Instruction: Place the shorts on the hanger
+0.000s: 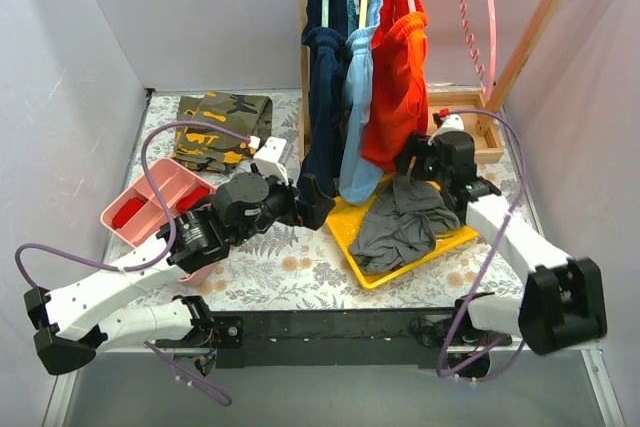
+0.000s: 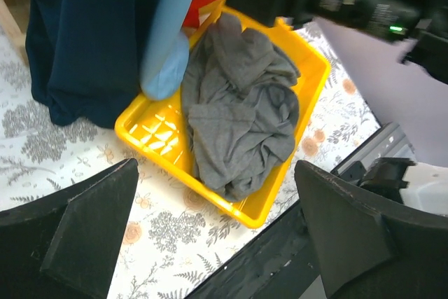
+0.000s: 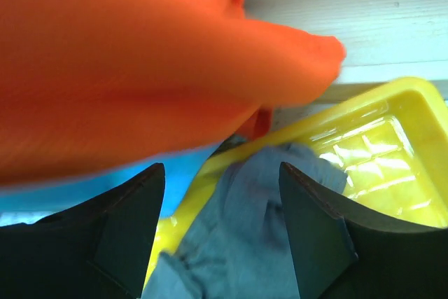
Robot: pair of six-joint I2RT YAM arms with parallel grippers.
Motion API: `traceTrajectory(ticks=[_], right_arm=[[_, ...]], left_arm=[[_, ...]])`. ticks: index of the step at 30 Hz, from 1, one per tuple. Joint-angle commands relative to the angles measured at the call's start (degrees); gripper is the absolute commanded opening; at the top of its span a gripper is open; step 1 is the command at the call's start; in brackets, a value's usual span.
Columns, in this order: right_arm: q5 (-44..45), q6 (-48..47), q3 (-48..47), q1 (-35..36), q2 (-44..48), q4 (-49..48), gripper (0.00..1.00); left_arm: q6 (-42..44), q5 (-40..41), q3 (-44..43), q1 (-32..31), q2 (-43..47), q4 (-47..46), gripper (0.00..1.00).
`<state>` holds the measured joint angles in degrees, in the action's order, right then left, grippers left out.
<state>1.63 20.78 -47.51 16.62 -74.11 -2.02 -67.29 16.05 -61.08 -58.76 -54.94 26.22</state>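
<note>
Now my right claw [image 3: 220,232] and left claw [image 2: 217,232] stand open, empty; all three views show the shorts [image 1: 397,77] hanging.

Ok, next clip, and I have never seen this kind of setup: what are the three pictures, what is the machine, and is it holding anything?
The machine is two white and black robot arms bolted to the near edge of a flowered table. The overhead picture looks down from behind them; the other two come from a camera on each wrist, with that arm's own dark fingers at the bottom.

Both the left gripper and the right gripper stand open, holding nothing.

At the back a wooden rack carries a navy garment, light blue shorts and the red-orange shorts, all hanging. A pink hanger hangs bare to their right.

On the table lie a yellow tray with a crumpled grey garment, a pink bin and a camouflage cloth.
</note>
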Motion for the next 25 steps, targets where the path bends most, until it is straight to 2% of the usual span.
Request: traceTrajectory(ticks=[1, 6, 12, 13, 14, 18, 25], right_arm=[[-3.91, 4.35, 6.80, 0.25, 11.95, -3.43, 0.74], [-4.61, 4.89, 13.39, 0.78, 26.96, 4.02, 0.76], [-9.44, 5.24, 16.56, 0.96, 41.12, 15.37, 0.79], [-10.32, 5.15, 17.44, 0.96, 42.45, 16.25, 0.80], [-11.63, 5.15, 17.88, 0.96, 44.64, 18.00, 0.86], [-12.27, 3.40, 18.59, 0.96, 46.59, 22.49, 0.90], [-11.03, 1.81, 17.54, 0.96, 45.98, 23.21, 0.92]], left_arm=[[-3.63, 1.35, 3.50, 0.66, -0.17, -1.78, 0.97], [-7.33, 0.91, 7.72, 1.54, -0.87, -3.63, 0.98], [-11.01, -0.58, 12.03, 1.72, -3.50, -5.74, 0.98], [-11.81, -0.24, 12.47, 1.72, -3.86, -5.91, 0.98], [-12.60, 0.03, 13.00, 1.72, -4.21, -5.74, 0.98], [-15.15, 1.87, 16.42, 1.72, -5.00, -5.74, 0.98], [-15.07, 4.51, 16.00, 1.72, -5.71, -5.92, 0.98]])
